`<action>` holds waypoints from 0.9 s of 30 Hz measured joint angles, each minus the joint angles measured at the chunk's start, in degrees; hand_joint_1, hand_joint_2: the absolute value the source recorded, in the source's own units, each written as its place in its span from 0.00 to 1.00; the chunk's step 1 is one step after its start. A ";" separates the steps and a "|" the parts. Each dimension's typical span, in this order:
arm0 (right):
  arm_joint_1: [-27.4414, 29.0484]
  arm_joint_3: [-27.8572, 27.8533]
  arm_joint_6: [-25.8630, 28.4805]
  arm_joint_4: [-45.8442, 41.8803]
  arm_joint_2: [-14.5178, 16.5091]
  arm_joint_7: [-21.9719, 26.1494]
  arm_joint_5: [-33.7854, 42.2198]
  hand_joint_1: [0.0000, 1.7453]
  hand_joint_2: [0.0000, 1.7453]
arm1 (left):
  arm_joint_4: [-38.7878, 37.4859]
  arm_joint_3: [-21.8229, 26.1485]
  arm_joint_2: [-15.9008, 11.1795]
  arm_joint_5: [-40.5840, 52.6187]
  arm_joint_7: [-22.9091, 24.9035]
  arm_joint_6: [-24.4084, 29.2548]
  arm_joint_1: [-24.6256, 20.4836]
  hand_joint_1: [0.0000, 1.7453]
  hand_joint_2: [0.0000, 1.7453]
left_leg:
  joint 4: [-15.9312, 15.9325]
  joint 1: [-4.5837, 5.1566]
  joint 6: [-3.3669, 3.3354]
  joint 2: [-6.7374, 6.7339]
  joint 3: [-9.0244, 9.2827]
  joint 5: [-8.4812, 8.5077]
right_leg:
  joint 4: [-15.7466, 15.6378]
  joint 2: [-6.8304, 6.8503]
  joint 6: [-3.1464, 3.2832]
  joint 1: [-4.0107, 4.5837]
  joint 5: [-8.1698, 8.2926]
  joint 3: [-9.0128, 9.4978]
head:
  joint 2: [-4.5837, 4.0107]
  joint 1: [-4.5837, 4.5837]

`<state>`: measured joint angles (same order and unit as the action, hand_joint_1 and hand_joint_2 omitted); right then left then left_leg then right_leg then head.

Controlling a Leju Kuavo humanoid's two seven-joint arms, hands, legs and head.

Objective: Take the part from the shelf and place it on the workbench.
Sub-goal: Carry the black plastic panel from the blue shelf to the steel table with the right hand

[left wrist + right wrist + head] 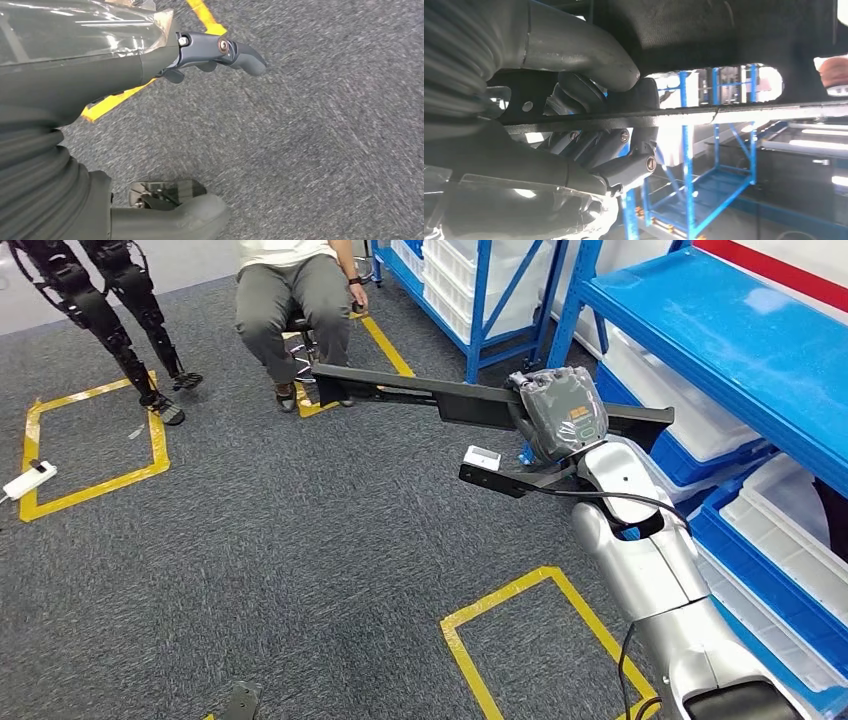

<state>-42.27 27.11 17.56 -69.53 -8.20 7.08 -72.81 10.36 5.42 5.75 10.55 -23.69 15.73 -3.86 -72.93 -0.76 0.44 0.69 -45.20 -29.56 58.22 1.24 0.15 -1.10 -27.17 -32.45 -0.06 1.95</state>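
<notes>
Black, long and stiff, the part (440, 395) hangs over the carpet beside the blue shelf (700, 320), the right hand (560, 415) wrapped near one end, so likely tip-prone; left hand (220, 52) holds nothing.

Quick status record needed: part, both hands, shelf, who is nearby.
part: long black part, held off the floor, level, reaching out across the carpet
right hand: grips the part, fingers wrapped round its edge
left hand: holds nothing, hangs over grey carpet
shelf: blue shelf on the robot's right, white bins below
nearby: seated person ahead
</notes>
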 joint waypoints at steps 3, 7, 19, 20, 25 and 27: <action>0.41 0.25 -0.17 -1.03 0.02 -0.98 -0.87 0.93 1.00 | 0.01 0.00 0.04 0.70 -0.01 -0.46 -0.06 0.00 1.00 | 1.96 -0.23 0.03 -0.81 1.25 2.03 | 0.01 2.17 0.15 0.21 -0.15 0.04 | 0.01 0.03; 0.97 0.24 -0.36 -3.18 -0.17 -1.68 -1.32 0.93 1.00 | 0.10 0.00 -0.13 1.54 0.00 -0.89 -0.61 0.00 1.00 | 13.72 0.62 -1.13 -4.72 7.91 5.69 | 0.00 4.20 -0.41 0.95 -0.57 0.17 | 0.00 -0.14; 3.52 -0.14 -1.06 -4.99 -1.23 -1.21 -1.77 0.93 1.00 | 0.21 -0.09 -0.58 3.41 1.79 -1.36 -1.76 0.00 1.00 | 15.42 0.32 -3.24 3.82 8.53 6.98 | 9.86 -2.04 -2.89 -0.24 -3.95 -4.90 | 0.01 -0.60; 3.34 -0.09 -1.05 -4.96 -1.14 -1.05 -1.72 0.93 1.00 | 0.22 -0.09 -0.58 3.55 1.77 -1.37 -1.82 0.00 1.00 | 15.03 0.32 -2.97 4.50 8.32 6.87 | 5.83 -3.20 -3.37 -0.58 -2.30 -3.09 | 0.01 -0.72; 2.69 0.40 -1.08 -4.87 0.06 -0.81 -1.66 0.93 1.00 | 0.26 -0.17 -0.64 3.87 1.64 -1.39 -1.78 0.00 1.00 | 14.48 0.07 -1.26 6.82 6.95 7.12 | 0.76 -3.57 -2.03 -0.58 -0.16 -0.80 | 0.02 -0.78; 2.36 0.50 -1.11 -4.87 0.62 -0.83 -1.74 0.93 1.00 | 0.30 -0.19 -0.64 3.97 1.61 -1.39 -1.83 0.00 1.00 | 12.07 0.08 -0.76 4.47 5.66 5.55 | 0.48 -2.27 -1.01 -0.67 0.04 -0.60 | 0.01 -0.44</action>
<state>-39.91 27.61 16.44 -74.40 -7.58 6.25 -74.55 10.66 5.23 5.10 14.52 -22.08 14.34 -5.69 -60.85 -0.68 -0.32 5.17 -39.54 -24.01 58.70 -1.02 -0.86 -1.77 -27.14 -33.04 -0.05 1.51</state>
